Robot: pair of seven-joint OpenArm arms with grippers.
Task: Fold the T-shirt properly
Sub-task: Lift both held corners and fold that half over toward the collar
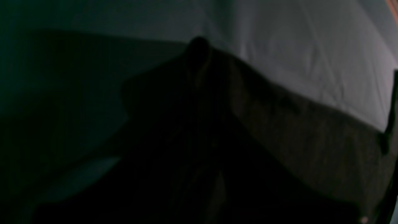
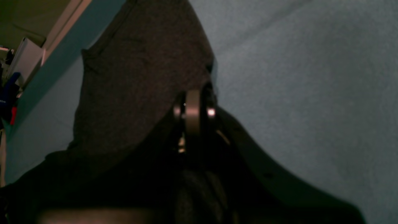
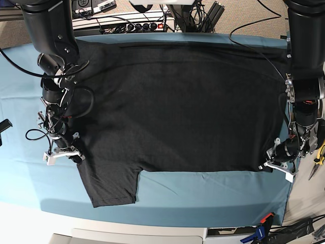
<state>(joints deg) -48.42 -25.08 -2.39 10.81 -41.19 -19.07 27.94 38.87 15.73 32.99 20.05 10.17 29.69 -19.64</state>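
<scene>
The black T-shirt [image 3: 177, 107] lies spread flat, plain side up, on the teal table cloth [image 3: 203, 193]. One sleeve points toward the front left. In the base view my right gripper [image 3: 77, 156] sits at the shirt's left edge, just above that sleeve. The right wrist view shows this gripper [image 2: 193, 109] shut on a pinched fold of the T-shirt [image 2: 133, 68]. My left gripper [image 3: 265, 165] is at the shirt's front right corner. In the dark left wrist view the left gripper [image 1: 199, 49] is shut, with the T-shirt [image 1: 295, 133] pulled up into a peak at its tips.
Cables and a power strip [image 3: 142, 24] lie behind the table's back edge. Pliers [image 3: 319, 155] rest off the right side, and a clamp [image 3: 261, 226] grips the front edge. A band of bare teal cloth [image 3: 30, 168] surrounds the shirt on the left and at the front.
</scene>
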